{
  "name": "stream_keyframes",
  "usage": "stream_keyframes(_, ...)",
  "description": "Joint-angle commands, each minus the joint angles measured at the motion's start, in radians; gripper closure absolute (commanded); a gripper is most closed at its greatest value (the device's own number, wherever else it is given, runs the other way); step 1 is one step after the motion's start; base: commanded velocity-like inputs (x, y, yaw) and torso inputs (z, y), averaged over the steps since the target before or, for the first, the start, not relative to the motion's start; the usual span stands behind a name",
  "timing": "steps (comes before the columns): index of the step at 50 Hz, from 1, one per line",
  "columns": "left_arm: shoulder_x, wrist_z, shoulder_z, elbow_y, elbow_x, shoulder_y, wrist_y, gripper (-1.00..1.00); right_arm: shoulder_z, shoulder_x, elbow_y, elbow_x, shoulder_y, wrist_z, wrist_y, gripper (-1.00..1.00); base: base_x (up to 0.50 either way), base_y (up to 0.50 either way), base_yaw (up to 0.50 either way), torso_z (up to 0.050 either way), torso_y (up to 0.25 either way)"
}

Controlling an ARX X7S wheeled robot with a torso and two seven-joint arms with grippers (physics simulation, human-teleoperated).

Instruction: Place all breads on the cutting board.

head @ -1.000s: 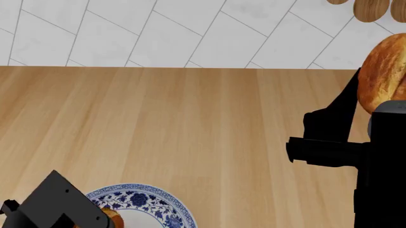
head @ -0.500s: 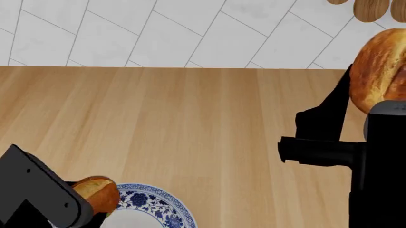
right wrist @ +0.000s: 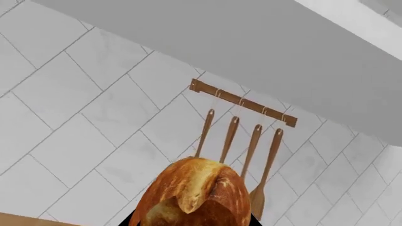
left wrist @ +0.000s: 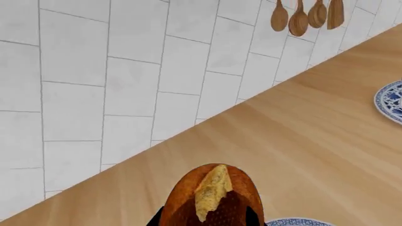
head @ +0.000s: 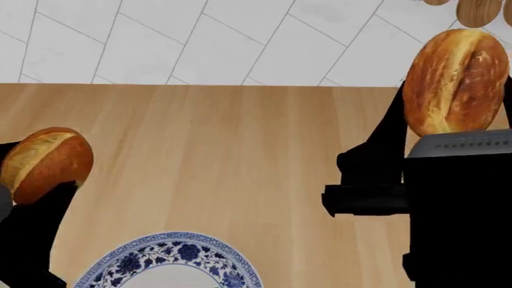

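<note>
A golden-brown round bread [head: 45, 164] hangs above the countertop at the left, with my left gripper [left wrist: 208, 220] shut on it; the same bread [left wrist: 213, 197] fills the low middle of the left wrist view, black fingers at both its sides. An oval bread with paler streaks [head: 455, 81] is held high at the right in front of the tiled wall, my right gripper [right wrist: 192, 219] shut on it; in the right wrist view this bread [right wrist: 195, 193] hides most of the jaws. The cutting board is out of view.
A blue-and-white plate [head: 170, 264] lies on the light wood countertop [head: 232, 150] at the near edge, below and right of the left bread. A second plate [left wrist: 390, 100] lies farther along. Wooden utensils [right wrist: 242, 141] hang from a wall rack behind the right gripper.
The left gripper rose from the plate with the round bread, moving up and left. The right gripper lifted the oval bread higher and slightly left.
</note>
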Motion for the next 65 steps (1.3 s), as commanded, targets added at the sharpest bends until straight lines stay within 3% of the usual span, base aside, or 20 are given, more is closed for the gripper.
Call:
stream_keyframes(1,-0.017,-0.001,-0.071,0.001,-0.001,-0.036,0.048,1.0,-0.095,0.004,0.022,-0.095,0.01,-0.108,-0.027,1.0,0.0,0.5,0.0,0.0,0.0)
stream_keyframes(33,-0.056,-0.013,-0.034,-0.078,-0.004,-0.163,0.011,1.0,-0.047,-0.005,0.043,-0.077,0.038,-0.159,-0.021,1.0,0.0,0.5,0.0,0.0,0.0)
stream_keyframes(43,-0.024,0.006,0.002,-0.098,0.047,-0.155,-0.014,1.0,0.09,-0.02,0.062,0.089,-0.003,-0.084,-0.091,1.0,0.0,0.5,0.0,0.0,0.0)
stream_keyframes(65,0.005,-0.013,0.056,-0.108,0.043,-0.186,-0.021,1.0,0.124,-0.024,0.036,0.121,-0.034,-0.069,-0.106,1.0,0.04,0.5,0.0,0.0,0.0)
